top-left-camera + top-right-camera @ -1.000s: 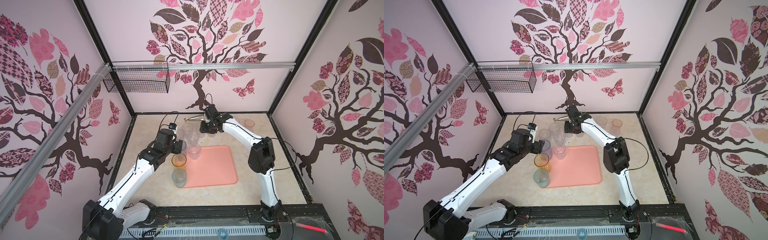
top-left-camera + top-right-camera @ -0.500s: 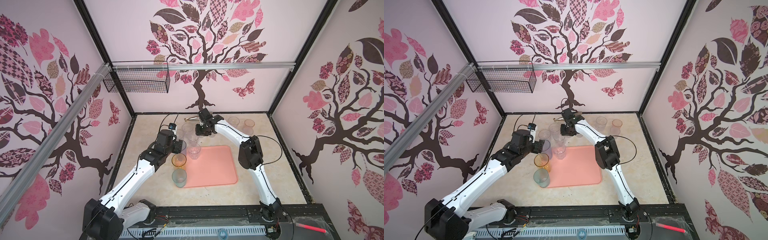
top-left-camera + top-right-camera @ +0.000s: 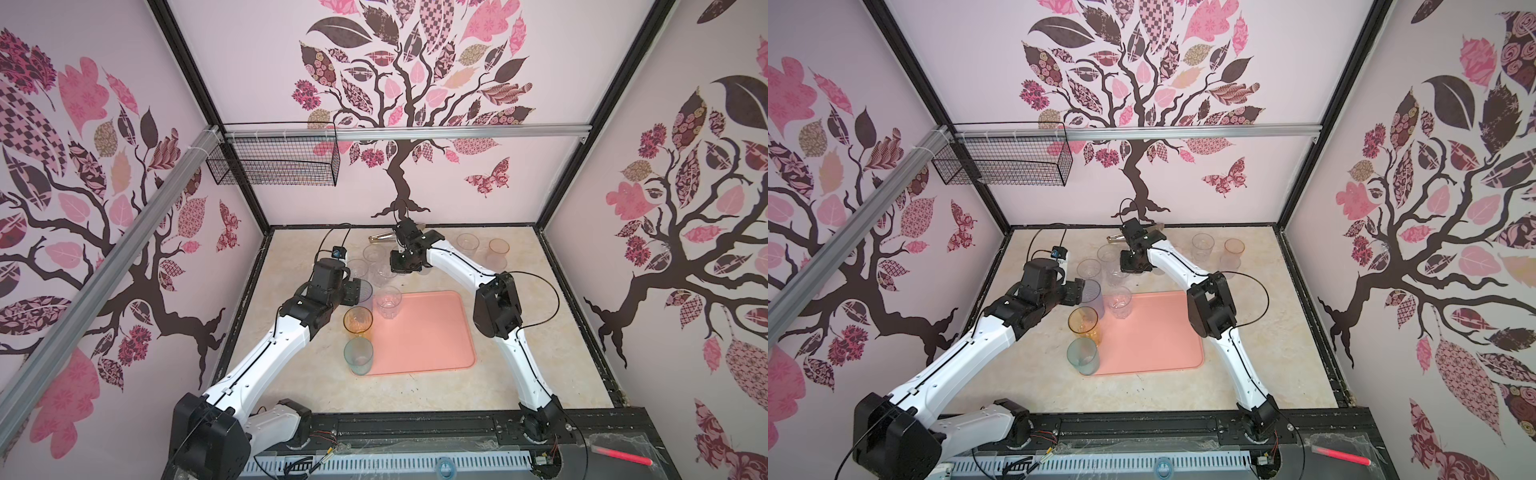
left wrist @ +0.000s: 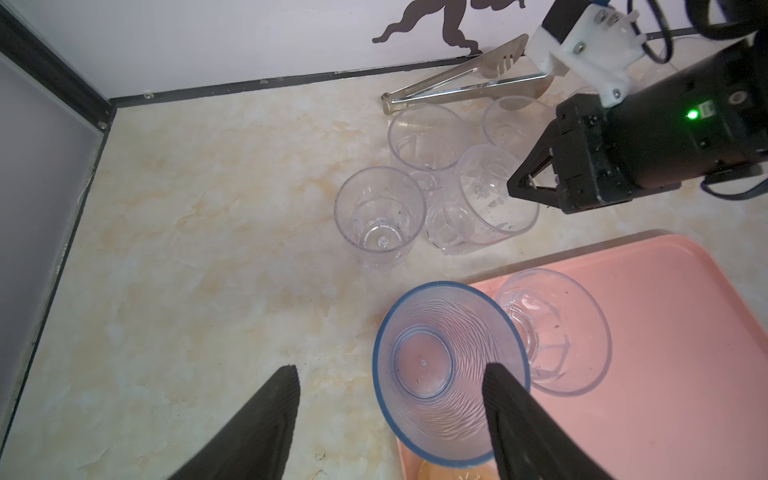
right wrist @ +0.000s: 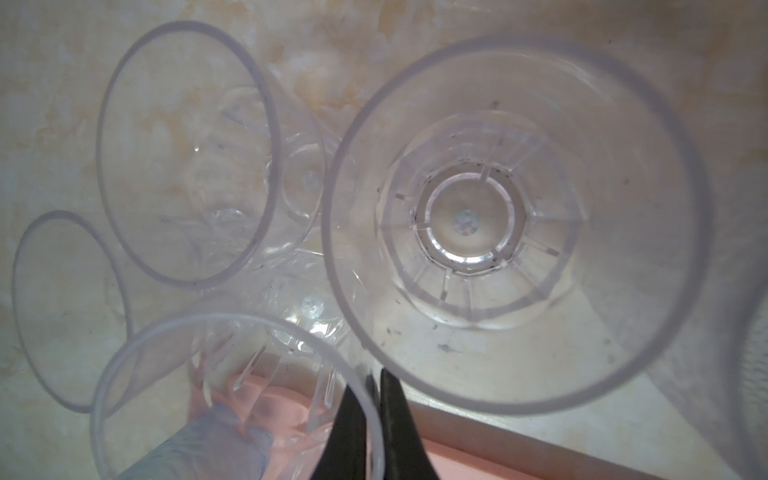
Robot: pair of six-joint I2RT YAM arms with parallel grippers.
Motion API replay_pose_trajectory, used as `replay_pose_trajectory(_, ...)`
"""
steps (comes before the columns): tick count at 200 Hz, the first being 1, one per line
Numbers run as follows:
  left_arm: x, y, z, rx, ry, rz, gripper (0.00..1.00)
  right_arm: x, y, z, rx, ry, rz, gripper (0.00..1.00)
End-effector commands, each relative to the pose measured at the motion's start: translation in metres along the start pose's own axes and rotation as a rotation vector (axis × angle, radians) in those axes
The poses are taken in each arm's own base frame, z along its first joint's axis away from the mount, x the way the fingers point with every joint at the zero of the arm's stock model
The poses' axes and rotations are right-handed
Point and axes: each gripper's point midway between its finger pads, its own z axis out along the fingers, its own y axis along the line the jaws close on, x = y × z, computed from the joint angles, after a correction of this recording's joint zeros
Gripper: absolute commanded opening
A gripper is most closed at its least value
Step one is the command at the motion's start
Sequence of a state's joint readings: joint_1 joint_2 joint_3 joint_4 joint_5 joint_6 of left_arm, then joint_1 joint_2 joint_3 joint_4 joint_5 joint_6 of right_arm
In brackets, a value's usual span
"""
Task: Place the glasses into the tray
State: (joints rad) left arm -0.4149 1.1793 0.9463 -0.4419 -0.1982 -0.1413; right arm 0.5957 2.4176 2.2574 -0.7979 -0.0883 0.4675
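The right end effector (image 5: 373, 376) is closed on the rim of a clear glass (image 4: 492, 199), with one finger inside the wall and one outside. That glass is in a cluster on the table (image 3: 457, 390), just behind the back left corner of the tray (image 3: 428, 332).

The left end effector (image 4: 392, 370) is open and grips nothing. One finger lies across the mouth of the blue glass (image 4: 432, 419); the other is over bare table, apart from it.

I count one tray and twelve glasses.
- **In the cluster:** five clear ones, including the gripped one, though overlapping walls make this count unsure.
- **Inside the tray:** one faceted glass (image 3: 388, 301), near its back left corner.
- **Along the tray's left edge:** the blue glass, an amber glass (image 3: 357, 320) and a teal glass (image 3: 358, 355). I cannot tell whether their bases sit inside the rim.
- **Near the back right of the table:** a second clear tumbler (image 3: 467, 245), a peach glass (image 3: 498, 246) and a frosted glass (image 3: 496, 262).

One pair of tongs (image 3: 382, 237) lies by the back wall.
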Motion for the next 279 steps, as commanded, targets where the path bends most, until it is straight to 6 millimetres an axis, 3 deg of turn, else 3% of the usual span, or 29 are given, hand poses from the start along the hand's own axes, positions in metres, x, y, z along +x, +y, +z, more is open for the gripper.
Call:
replay_pose_trajectory(1,-0.007,0.002,-0.003,-0.007,-0.008,-0.02,0.73,-0.024,0.022,-0.05,-0.049,-0.091,-0.024,0.04)
replay_pose_trajectory(32,-0.007,0.006,-0.007,-0.017,-0.011,-0.025,0.73,-0.033,0.029,-0.089,-0.063,-0.136,-0.044,0.03)
replay_pose_trajectory(80,-0.015,0.01,-0.02,-0.02,-0.025,-0.056,0.73,-0.042,0.019,-0.166,-0.006,-0.276,-0.075,0.02)
replay_pose_trajectory(116,-0.014,0.0,-0.035,0.034,0.027,-0.031,0.72,-0.008,-0.022,-0.192,0.157,-0.258,-0.113,0.02)
replay_pose_trajectory(139,-0.004,-0.014,-0.05,0.079,0.046,0.028,0.72,0.029,-0.056,-0.203,0.297,-0.225,-0.151,0.02)
replay_pose_trajectory(170,0.005,-0.02,-0.064,0.133,0.046,-0.008,0.72,0.092,-0.08,-0.193,0.355,-0.116,-0.177,0.01)
replay_pose_trajectory(187,0.009,-0.019,-0.067,0.136,0.041,-0.034,0.72,0.121,-0.074,-0.181,0.342,-0.079,-0.183,0.02)
replay_pose_trajectory(205,0.017,-0.017,-0.069,0.133,0.035,-0.059,0.72,0.144,-0.054,-0.165,0.298,-0.052,-0.2,0.02)
replay_pose_trajectory(233,0.028,-0.011,-0.068,0.112,0.028,-0.088,0.72,0.168,-0.025,-0.135,0.245,0.028,-0.215,0.01)
replay_pose_trajectory(262,0.035,-0.006,-0.066,0.087,0.029,-0.077,0.73,0.176,0.005,-0.116,0.196,0.038,-0.254,0.01)
replay_pose_trajectory(279,0.037,-0.003,-0.065,0.074,0.029,-0.075,0.74,0.181,0.012,-0.104,0.204,0.064,-0.274,0.01)
